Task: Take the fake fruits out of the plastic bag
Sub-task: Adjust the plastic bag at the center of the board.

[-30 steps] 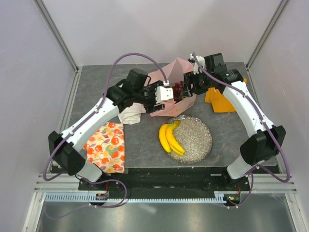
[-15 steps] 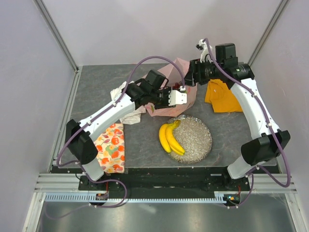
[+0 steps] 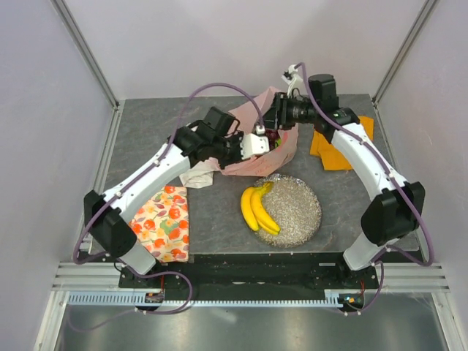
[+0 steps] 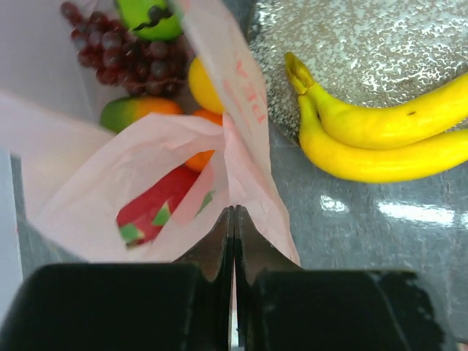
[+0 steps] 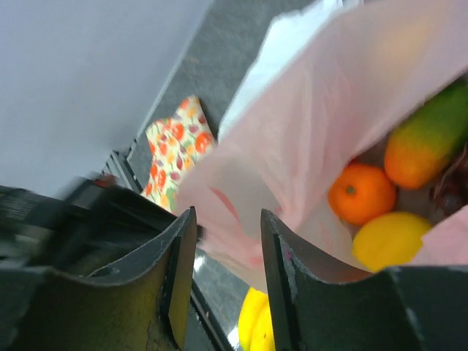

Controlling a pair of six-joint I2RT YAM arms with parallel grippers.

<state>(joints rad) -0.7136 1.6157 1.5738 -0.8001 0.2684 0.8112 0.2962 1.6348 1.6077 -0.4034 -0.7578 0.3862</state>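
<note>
The pink plastic bag (image 3: 248, 150) lies at the table's middle back with its mouth open. My left gripper (image 4: 234, 213) is shut on the bag's near rim, with the film pinched at its tips. Inside the bag (image 4: 88, 168) lie purple grapes (image 4: 124, 58), a green fruit (image 4: 150, 18), a mango (image 4: 135, 110), a yellow fruit (image 4: 201, 84) and a dragon fruit (image 4: 157, 208) seen through the film. My right gripper (image 5: 228, 213) hangs open over the bag's mouth, a fold of film between its jaws. An orange (image 5: 358, 191) lies beside it. The banana bunch (image 3: 257, 208) rests on the dish.
A glittery silver dish (image 3: 300, 212) sits at front centre. The white cloth (image 3: 197, 174) lies left of the bag, a fruit-patterned cloth (image 3: 161, 223) lies at front left, and an orange cloth (image 3: 333, 150) lies under the right arm.
My left gripper has shut on the bag's near rim. The right gripper has swung left to the bag's mouth and its jaws have narrowed.
</note>
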